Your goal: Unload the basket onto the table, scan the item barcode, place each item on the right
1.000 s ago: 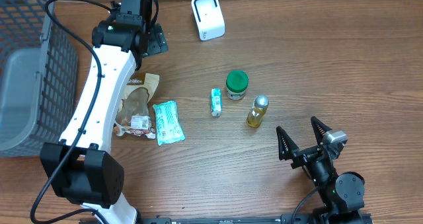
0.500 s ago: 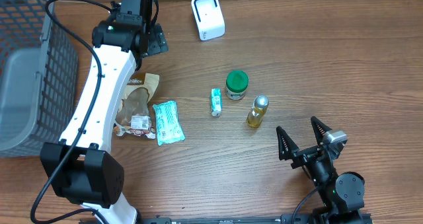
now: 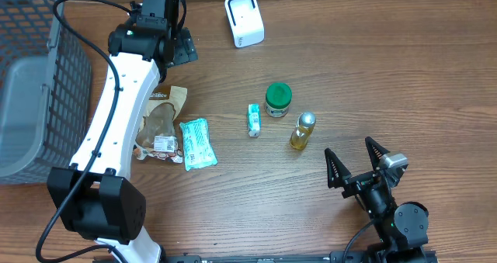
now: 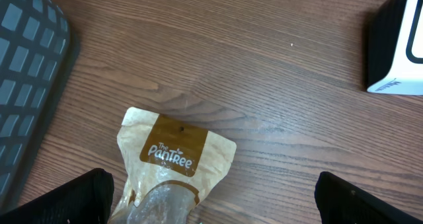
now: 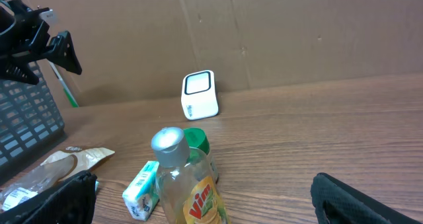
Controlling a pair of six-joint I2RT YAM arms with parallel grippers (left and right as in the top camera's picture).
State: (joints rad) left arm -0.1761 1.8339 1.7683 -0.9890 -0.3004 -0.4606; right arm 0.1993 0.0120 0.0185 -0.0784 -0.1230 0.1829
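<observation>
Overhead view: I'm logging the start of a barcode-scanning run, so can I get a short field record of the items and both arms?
scanner: white barcode scanner, far side of table
basket: grey mesh basket, far left
left items: PanTree snack pouch, teal packet beside it
centre items: small green-white box, green-lidded jar, yellow Vim bottle
left arm: jaws open, empty, near the pouch's top
right arm: jaws open, empty, near the bottle
scan: not yet begun
</observation>
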